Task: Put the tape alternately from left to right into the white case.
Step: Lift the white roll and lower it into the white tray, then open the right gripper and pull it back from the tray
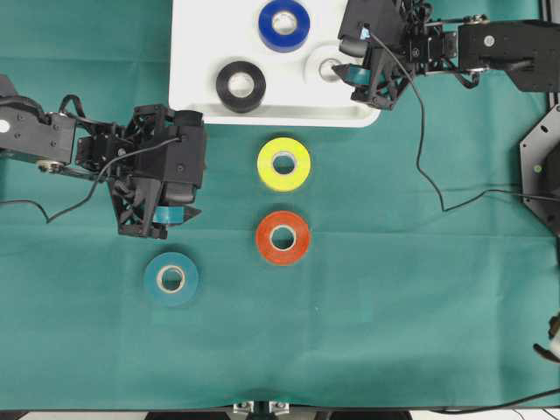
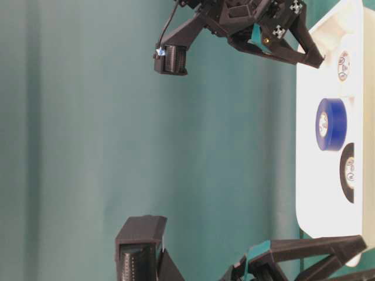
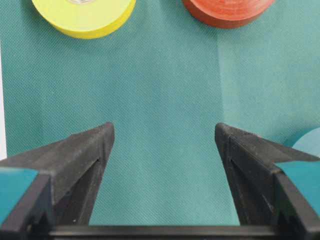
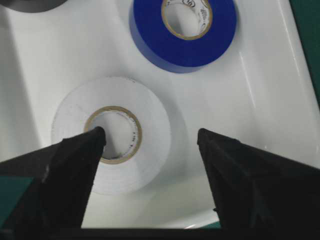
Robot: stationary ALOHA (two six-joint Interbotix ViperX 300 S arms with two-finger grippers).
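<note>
Right now we start at the near edge of the bench (image 1: 367,350), where the teal roll (image 1: 171,278) lies flat on the green cloth, nearest of the loose tapes. Just beyond it hangs the left end effector (image 1: 162,223), fingers partly open with nothing between them; in its own wrist view we see bare cloth in the gap, with the yellow and orange rolls ahead. The orange roll (image 1: 283,236) sits to the right of that end effector, and the yellow roll (image 1: 283,163) lies just past it, close to the rim of the white case (image 1: 197,52).

Further back, inside the case, we count three tapes: the black roll (image 1: 241,85) nearest its front rim, the white roll (image 1: 325,66) to its right, and the blue roll (image 1: 284,24) farthest back. The right end effector (image 1: 350,74) hovers over the white roll, fingers apart; in the right wrist view one finger overlaps the roll's core hole and the other stands outside its rim, so we judge it is not clamped.

So by our count three are in and three remain: teal, orange and yellow. With the right side just at the case, we judge the left takes the next roll.
</note>
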